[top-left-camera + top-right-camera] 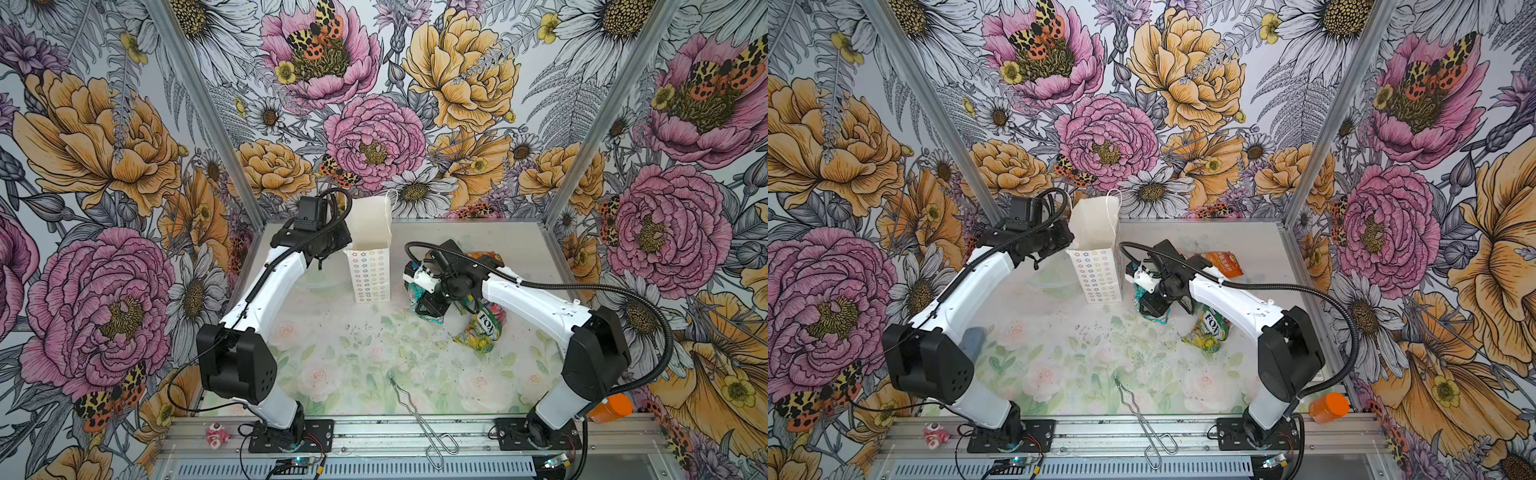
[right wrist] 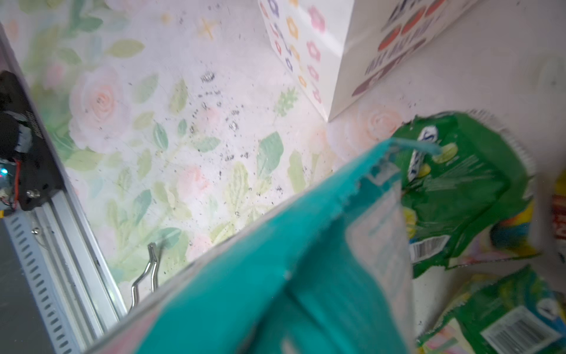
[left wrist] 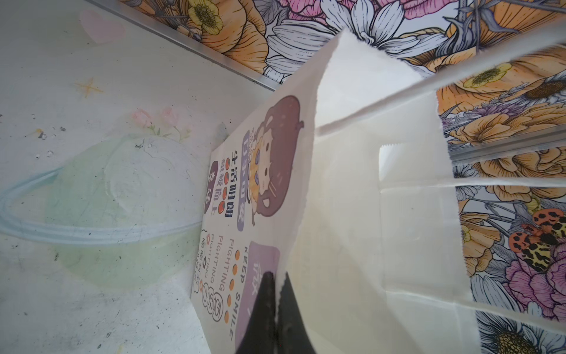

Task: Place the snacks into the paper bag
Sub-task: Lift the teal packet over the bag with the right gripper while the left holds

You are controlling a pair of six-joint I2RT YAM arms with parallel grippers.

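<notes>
Left gripper [image 3: 275, 306] pinches paper bag [image 1: 371, 274] rim; right gripper [image 1: 417, 293] clamps teal packet [image 2: 275, 260]; green packets [image 2: 459, 190] beside; tongs [image 2: 153, 263] apart.

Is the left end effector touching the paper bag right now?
Touching. In the left wrist view, the left end effector is shut on the paper bag, its wall pinched between the black fingers.

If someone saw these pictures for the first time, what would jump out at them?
Loud flower wallpaper on every wall hits first. Then the white paper bag at the back middle, its rim pinched by the left jaws. Right of it lies a heap of snack packets, where the right jaws seem to grip a teal packet.
</notes>
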